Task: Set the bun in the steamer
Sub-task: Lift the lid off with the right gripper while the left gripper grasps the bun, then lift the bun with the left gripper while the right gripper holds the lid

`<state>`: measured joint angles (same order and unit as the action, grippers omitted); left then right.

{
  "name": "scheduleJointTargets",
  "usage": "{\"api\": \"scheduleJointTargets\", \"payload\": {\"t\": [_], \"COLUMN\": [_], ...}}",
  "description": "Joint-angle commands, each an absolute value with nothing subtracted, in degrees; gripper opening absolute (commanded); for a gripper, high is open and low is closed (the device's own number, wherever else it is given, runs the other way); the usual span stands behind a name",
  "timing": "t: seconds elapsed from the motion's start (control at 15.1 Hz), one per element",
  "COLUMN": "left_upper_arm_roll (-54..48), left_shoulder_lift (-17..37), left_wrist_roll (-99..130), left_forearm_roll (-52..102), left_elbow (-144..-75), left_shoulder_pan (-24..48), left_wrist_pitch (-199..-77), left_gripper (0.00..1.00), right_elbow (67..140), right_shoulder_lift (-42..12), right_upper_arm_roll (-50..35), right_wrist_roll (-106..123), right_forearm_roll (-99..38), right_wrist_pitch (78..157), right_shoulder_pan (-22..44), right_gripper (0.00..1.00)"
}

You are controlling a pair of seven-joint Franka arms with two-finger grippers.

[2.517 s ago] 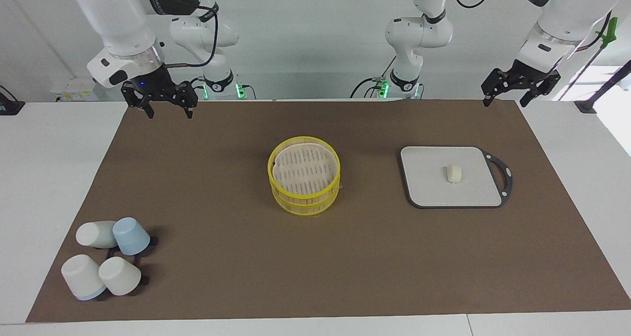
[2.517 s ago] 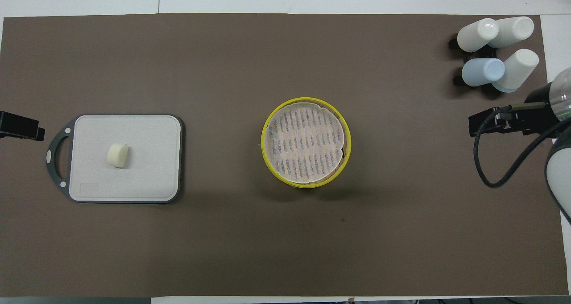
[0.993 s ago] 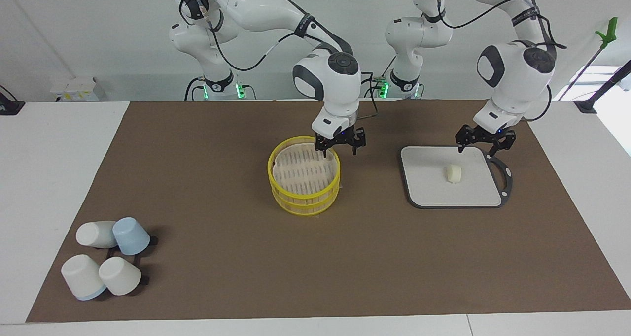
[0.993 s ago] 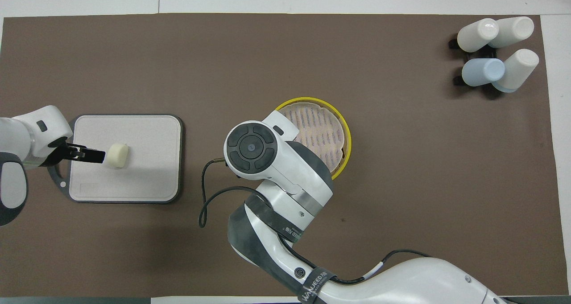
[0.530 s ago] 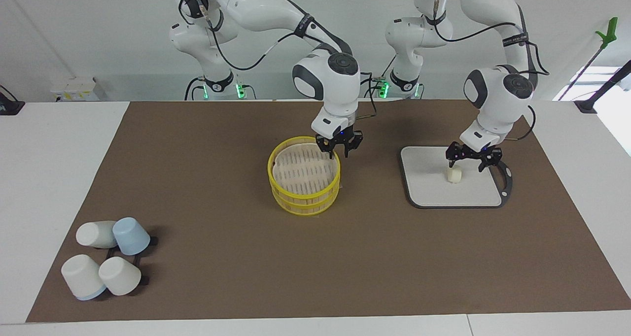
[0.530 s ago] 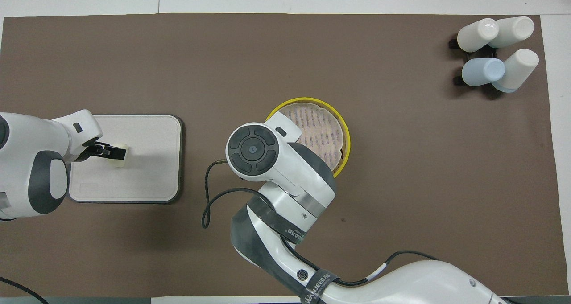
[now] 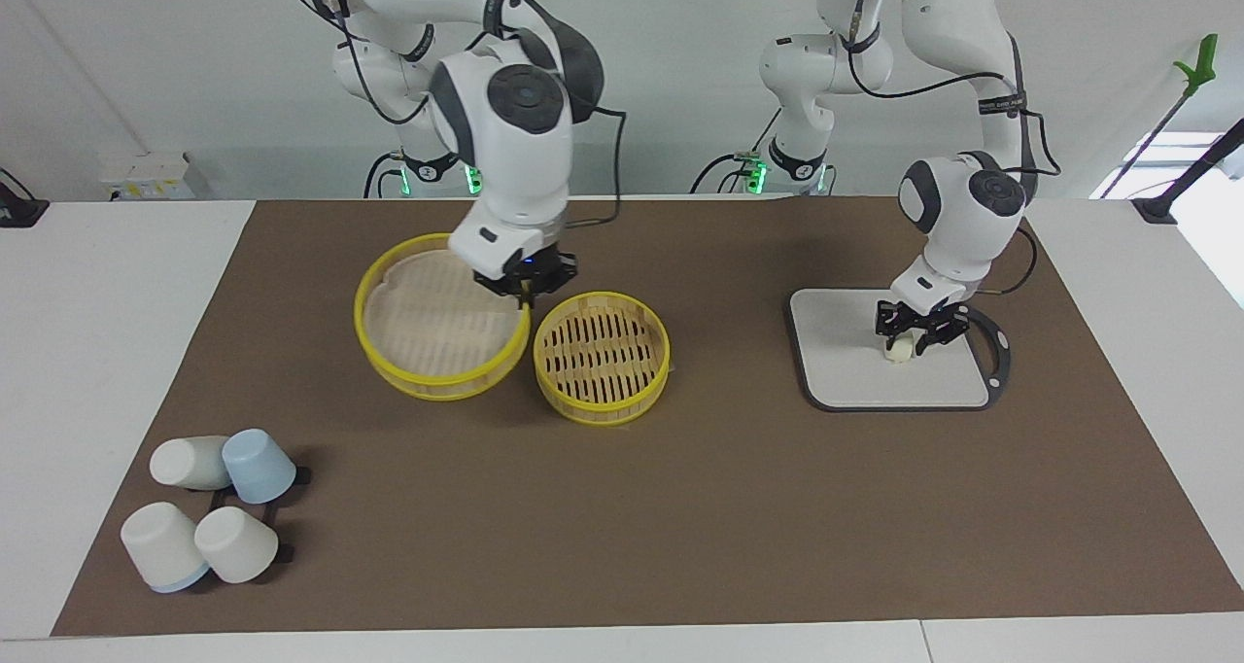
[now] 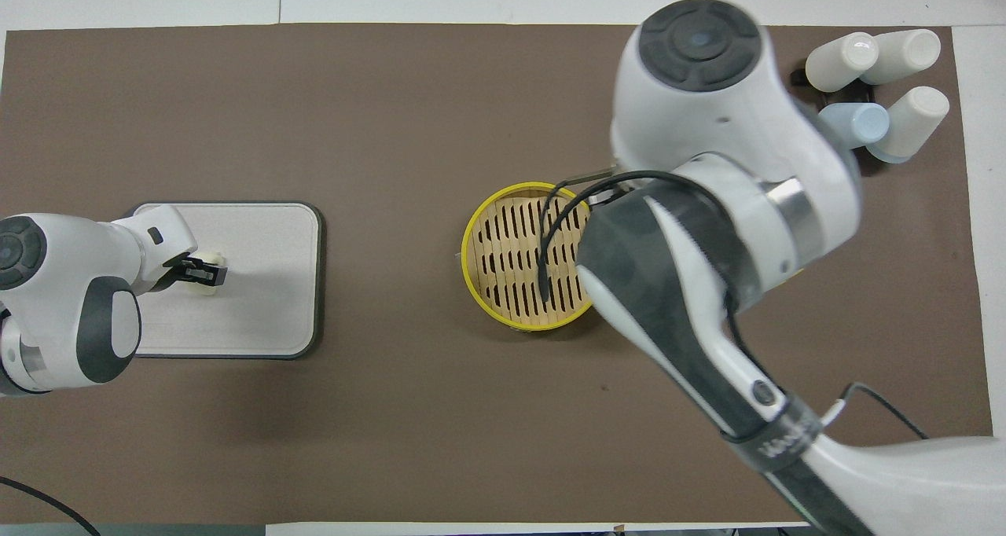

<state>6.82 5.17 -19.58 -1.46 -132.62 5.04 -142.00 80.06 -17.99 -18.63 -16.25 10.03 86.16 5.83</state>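
Since 0.5 s ago, we are seeing 2 changes: the right gripper (image 7: 525, 288) is now carrying the steamer's top tier (image 7: 442, 342) off toward the right arm's end of the table, pinching its yellow rim and holding it tilted just beside the bottom tier, and the left gripper (image 7: 912, 331) is now down around the bun (image 7: 900, 349) instead of hovering above it. We are reading the left gripper's fingers (image 8: 206, 271) as straddling the bun, 1 on each side, but whether they are pressing on it yet we cannot tell. The bun is still sitting on the grey board (image 7: 846, 371) at the left arm's end of the table, w/ its short cylinder axis lying roughly level, approx. along the table's length. The steamer (image 7: 603, 355), i.e. its open bottom tier w/ the slatted floor bare (image 8: 519, 261), is sitting mid-table, well apart from the board, toward the right arm's end from the bun. So we are judging the coming move as: close, lift, then carry the bun sideways to over that open tier; the left arm is the nearer one and is already on it. Four upturned cups (image 7: 209, 517) are standing clear of the route.
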Motion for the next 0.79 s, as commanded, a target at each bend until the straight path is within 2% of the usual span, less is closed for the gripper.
{"api": "scheduleJointTargets", "payload": {"t": [0.0,0.07,0.2,0.4,0.6,0.73], "left_upper_arm_roll": [7.4,7.4,7.4,7.5,7.4,7.4], "left_shoulder_lift": [4.6,4.7,6.1,11.9,16.9,18.2], "left_wrist_roll": [-19.1,-19.0,-17.7,-1.0,20.9,31.8], "left_forearm_roll": [-1.6,-0.5,3.1,5.6,6.2,6.2], "left_elbow": [-133.6,-132.2,-123.8,-103.7,-90.9,-89.5], "left_shoulder_pan": [5.4,5.4,7.5,14.2,23.8,30.3], "left_wrist_pitch": [-142.0,-139.2,-128.9,-111.3,-108.0,-110.3], "left_gripper": [0.28,0.28,0.28,0.28,0.28,0.28], "right_elbow": [82.7,83.8,85.8,87.2,88.8,90.2], "right_shoulder_lift": [-14.8,-14.4,-13.7,-13.0,-12.7,-11.9], "right_upper_arm_roll": [-19.3,-19.4,-19.3,-19.3,-19.3,-19.3], "right_wrist_roll": [-6.1,-2.0,6.7,7.8,8.2,8.2], "right_forearm_roll": [10.2,10.2,10.2,10.9,11.0,11.0], "right_wrist_pitch": [80.6,80.4,81.0,81.1,81.3,82.3], "right_shoulder_pan": [-1.6,-5.3,-10.3,-10.4,-10.7,-10.7], "right_gripper": [0.00,0.00,0.00,0.00,0.00,0.00]}}
